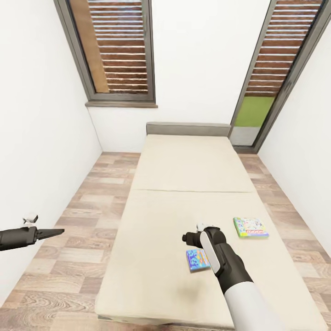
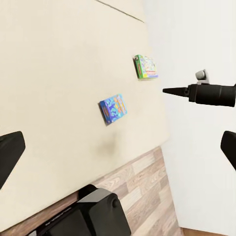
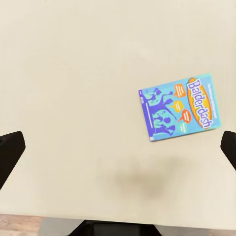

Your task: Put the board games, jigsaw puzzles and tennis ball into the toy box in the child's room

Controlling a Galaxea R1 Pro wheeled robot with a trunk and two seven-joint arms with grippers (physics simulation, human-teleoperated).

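Note:
Two board games lie on the beige bed [image 1: 184,170]: a mostly blue one [image 1: 197,259] and a green and white one [image 1: 250,227]. My right gripper [image 1: 193,239] hangs over the mattress, pointing down, just beside the blue game [image 3: 179,113]. Its fingers stand wide apart and hold nothing. The left wrist view shows it side-on [image 2: 167,90], with the blue game [image 2: 113,108] and the green game [image 2: 145,66] beyond. My left gripper [image 1: 57,231] is out over the floor left of the bed, open and empty.
Wood-look floor [image 1: 92,202] runs along both sides of the bed. White walls close in left and right. A shuttered window [image 1: 122,50] and a glazed door [image 1: 269,73] stand behind the grey headboard [image 1: 188,128]. My dark base [image 2: 93,216] is at the bed's foot.

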